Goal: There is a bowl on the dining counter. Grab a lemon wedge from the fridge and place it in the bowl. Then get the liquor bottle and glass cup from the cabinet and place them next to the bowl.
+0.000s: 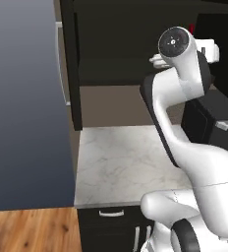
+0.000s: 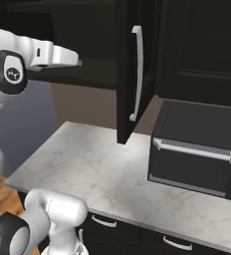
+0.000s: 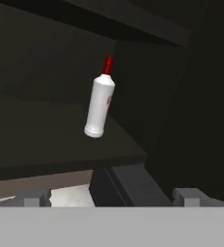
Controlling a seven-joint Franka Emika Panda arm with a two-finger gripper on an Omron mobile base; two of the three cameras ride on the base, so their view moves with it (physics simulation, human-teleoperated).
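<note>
While the arm (image 1: 185,113) reaches up toward the cabinet (image 2: 92,50), the hand view looks into its dark interior, where the liquor bottle (image 3: 100,103) stands on the inner shelf (image 3: 51,140). Bottle: white body, red cap, a small red mark on its side; it appears tilted, though that view rolls with the hand. It sits toward the back of the shelf, near the cabinet's inside corner, well apart from the gripper (image 3: 111,197).

Gripper jaws stand wide apart, nothing between them; the two fingertips (image 3: 36,198) show at the bottom of the hand view, below the front edge of the shelf.

Left base view: red cap of the bottle peeks out just beside the arm's upper joint, inside the cabinet.

Right base view: cabinet door (image 2: 130,69) hangs open, edge-on, its long silver handle (image 2: 136,74) vertical. Below the cabinet lies a marble counter (image 2: 102,174). On it, to the right of the open door, sits a black toaster oven (image 2: 197,149) with a silver bar handle. Low black drawers (image 2: 137,234) with short handles run under the counter.
</note>
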